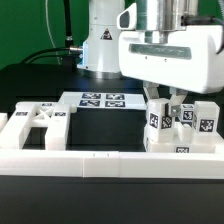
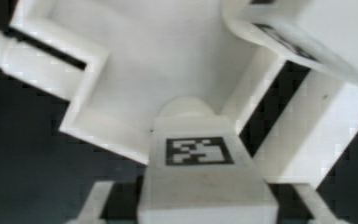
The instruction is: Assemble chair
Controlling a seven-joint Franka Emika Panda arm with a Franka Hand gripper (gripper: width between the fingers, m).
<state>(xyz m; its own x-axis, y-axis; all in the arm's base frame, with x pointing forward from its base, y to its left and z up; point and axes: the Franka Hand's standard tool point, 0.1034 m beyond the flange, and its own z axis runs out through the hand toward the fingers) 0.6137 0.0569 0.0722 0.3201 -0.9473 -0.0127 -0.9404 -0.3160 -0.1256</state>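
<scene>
Reaching down among the slotted blocks [image 1: 185, 122] at the exterior view's right, the gripper [image 1: 163, 102] seems busy with turning one into place. It is clamped. The seat [image 1: 38, 122] lies under the blocks, at the right. Next comes a release of the block.

The hand [image 1: 165, 100] has its fingertips among the chair parts [image 1: 188, 122], gripping one of them.
</scene>
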